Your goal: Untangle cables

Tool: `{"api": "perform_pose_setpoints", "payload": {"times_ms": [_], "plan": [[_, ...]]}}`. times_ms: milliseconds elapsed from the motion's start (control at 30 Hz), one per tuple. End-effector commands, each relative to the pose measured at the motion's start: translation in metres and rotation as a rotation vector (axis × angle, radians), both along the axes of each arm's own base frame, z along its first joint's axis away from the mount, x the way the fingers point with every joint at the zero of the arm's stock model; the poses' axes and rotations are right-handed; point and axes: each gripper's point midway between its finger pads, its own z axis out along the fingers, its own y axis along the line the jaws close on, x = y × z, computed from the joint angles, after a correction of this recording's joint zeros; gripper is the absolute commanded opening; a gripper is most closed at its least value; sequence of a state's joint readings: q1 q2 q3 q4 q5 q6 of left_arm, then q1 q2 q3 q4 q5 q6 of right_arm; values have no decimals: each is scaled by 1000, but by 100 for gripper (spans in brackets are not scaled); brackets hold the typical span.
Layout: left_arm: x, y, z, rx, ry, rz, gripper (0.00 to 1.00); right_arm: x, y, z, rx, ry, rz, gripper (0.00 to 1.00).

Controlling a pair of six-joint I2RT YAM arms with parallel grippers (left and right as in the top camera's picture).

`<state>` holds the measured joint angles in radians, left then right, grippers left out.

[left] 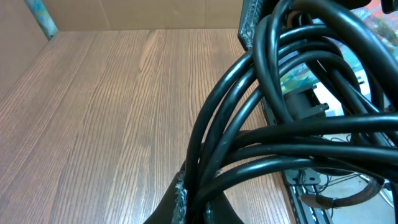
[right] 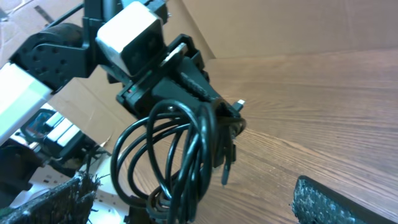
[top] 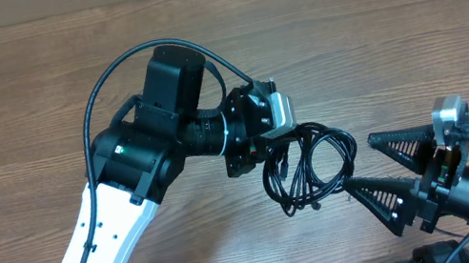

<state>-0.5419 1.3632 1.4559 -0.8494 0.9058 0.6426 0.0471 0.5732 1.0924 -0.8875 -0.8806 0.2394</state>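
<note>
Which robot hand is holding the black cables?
The left hand, on the white arm. It is shut on the cables, which hang from it. The right hand is wide open and holds nothing.

The cables (top: 310, 166) sit in one bundle abt mid-table (top: 32, 80), a bit twd the robot-side edge. Top of bundle is pinched in the left gripper (top: 268, 145); loops hang below it & spread to its right. Left arm reaches in from the robot-side left corner. The right gripper (top: 379, 174) is near the robot-side right corner, just right of the bundle & apart from it, mouth facing the loops. Can't tell if the lowest loops touch the table.
</note>
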Motion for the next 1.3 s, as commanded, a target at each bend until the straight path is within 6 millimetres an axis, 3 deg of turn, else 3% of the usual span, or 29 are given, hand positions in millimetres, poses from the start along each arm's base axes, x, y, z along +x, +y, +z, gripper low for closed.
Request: {"api": "perform_pose_setpoints", "payload": {"times_ms": [0,200,367,533,667,700,767,1067,1133,1167,1233,1267], "plan": [[-8,-1,21,-50,-44,-33,4,-6,3,14,12,-52,28,100],[5,-3,12,-25,-59,-1,4,-16,11,32,78,-75,102,99],[4,-14,21,-62,-111,-26,4,-13,9,31,68,-83,89,98],[-2,-23,30,-96,-46,-24,4,7,-7,14,25,-17,-77,95],[-10,-25,34,-121,-18,-60,4,10,-11,8,15,9,-106,81],[-11,-25,34,-121,-18,-62,4,10,-11,8,15,10,-106,63],[-12,-26,35,-124,-17,-69,4,10,-11,7,15,13,-106,45],[-13,-29,34,-121,-18,-71,4,8,-9,7,18,14,-95,42],[-11,-30,36,-131,-21,-68,4,8,-9,7,18,14,-95,34],[-9,-32,38,-140,-16,-62,4,8,-9,7,18,14,-95,18],[-7,-33,40,-148,-16,-57,4,9,-9,7,18,15,-95,5],[-7,-33,40,-148,-18,-56,4,9,-9,7,17,14,-96,4]]}}
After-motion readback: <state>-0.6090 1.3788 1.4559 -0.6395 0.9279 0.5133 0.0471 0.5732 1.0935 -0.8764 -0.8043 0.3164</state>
